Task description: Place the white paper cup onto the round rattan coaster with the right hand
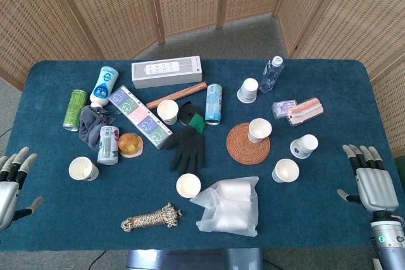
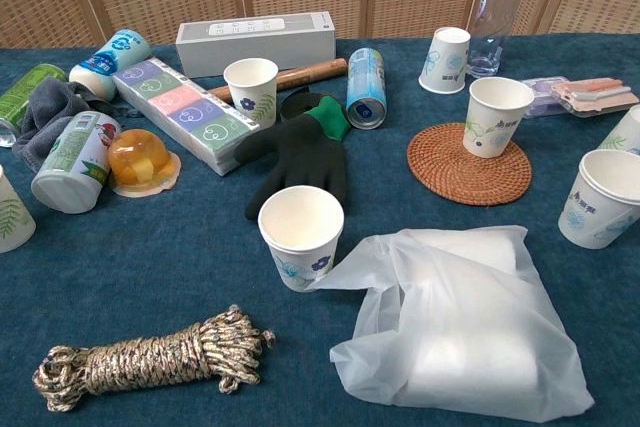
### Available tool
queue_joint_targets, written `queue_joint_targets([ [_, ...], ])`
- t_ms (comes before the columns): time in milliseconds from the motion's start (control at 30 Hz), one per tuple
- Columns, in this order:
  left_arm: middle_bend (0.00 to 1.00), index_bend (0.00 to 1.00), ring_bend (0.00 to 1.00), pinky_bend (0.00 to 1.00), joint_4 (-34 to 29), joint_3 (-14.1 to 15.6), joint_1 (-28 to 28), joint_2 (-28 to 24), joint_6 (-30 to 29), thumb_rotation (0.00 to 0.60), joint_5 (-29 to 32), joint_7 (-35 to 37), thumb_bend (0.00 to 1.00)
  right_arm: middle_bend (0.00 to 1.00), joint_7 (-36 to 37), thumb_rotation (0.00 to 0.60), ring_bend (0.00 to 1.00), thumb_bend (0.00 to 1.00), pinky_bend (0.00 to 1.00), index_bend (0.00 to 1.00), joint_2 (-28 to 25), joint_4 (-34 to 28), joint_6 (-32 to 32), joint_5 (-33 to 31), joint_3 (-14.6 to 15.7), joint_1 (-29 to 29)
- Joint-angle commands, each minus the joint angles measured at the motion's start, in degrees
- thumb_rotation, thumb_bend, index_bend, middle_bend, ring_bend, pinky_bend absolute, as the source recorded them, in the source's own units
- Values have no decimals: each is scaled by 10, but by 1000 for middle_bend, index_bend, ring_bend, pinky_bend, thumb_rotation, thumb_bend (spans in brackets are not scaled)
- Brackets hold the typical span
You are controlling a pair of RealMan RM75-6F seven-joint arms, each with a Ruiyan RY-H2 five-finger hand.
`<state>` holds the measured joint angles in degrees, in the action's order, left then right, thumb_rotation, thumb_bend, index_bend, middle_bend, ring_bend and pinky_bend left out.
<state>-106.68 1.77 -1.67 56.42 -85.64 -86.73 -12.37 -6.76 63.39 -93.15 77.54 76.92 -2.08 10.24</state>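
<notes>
A white paper cup stands upright on the far right part of the round rattan coaster. My right hand is at the table's front right corner, far from the cup, fingers apart and empty. At the front left edge my left hand is also open and holds nothing. Neither hand shows in the chest view.
Several more paper cups stand around. A plastic bag, rope coil, black glove, cans, bottle, grey box and tissue packs crowd the blue table.
</notes>
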Motion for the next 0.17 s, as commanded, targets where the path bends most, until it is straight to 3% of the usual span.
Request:
queue_joint_targets([
  [33,0,0,0,0,-1,1,1,-1,-1,600,-1,0,290,0,-1,600,0,0,0,0,-3,-4,-3,-1,0,-1],
  [167,0,0,0,0,-4,3,3,-4,-1,600,-7,0,290,0,-7,600,0,0,0,0,-6,-8,1,4,-1,-5],
])
